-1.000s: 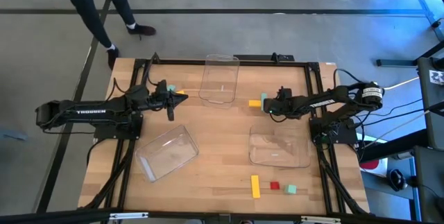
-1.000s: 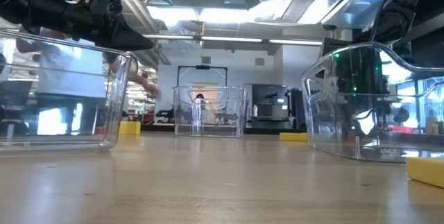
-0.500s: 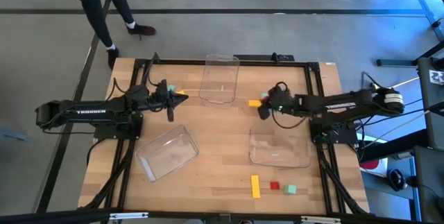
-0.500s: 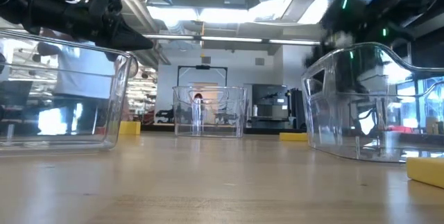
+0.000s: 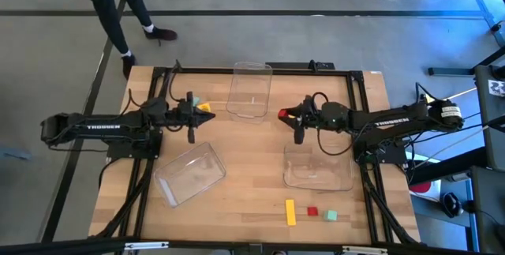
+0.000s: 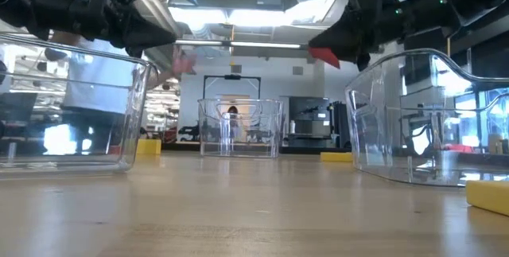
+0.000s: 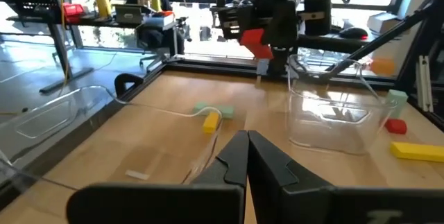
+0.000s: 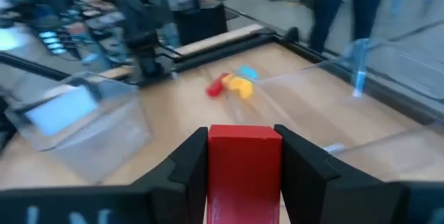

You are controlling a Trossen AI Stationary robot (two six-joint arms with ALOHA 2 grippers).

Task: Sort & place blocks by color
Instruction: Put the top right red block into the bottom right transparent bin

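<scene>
Pale wood worktop (image 5: pixel 245 140), grey floor beyond, person's legs (image 5: pixel 118 6) past its far corner. Right gripper (image 5: pixel 289 114) clamped on red block (image 8: pixel 244 156), raised. Left gripper (image 7: pixel 246 156) closed, empty; yellow block (image 7: pixel 211 121) just ahead.

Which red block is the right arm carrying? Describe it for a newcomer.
Find the clear tray at the table's far edge, then look just right of it. The right tool holds a red block in the air; the other red blocks lie on the table.

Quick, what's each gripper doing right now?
Left gripper: shut, holding nothing.
Right gripper: shut on a red block, lifted above the table.
</scene>
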